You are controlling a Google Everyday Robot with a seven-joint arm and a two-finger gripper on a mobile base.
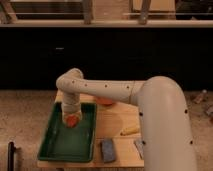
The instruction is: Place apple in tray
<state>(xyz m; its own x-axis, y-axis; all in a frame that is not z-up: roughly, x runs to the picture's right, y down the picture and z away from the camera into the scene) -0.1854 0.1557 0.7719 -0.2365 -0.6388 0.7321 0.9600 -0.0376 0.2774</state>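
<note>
The apple (72,120) is a small red-orange fruit held at the tip of my gripper (71,118), low over the far part of the green tray (55,145). The tray lies on the left side of the wooden table (117,125). My white arm reaches in from the right, bends at an elbow (70,82) and points down into the tray. I cannot tell whether the apple touches the tray floor.
An orange-red object (104,101) lies behind the arm at the table's middle. A yellow banana-like item (130,131) lies right of the tray. A blue-grey sponge (107,150) and a grey packet (139,148) lie near the front edge.
</note>
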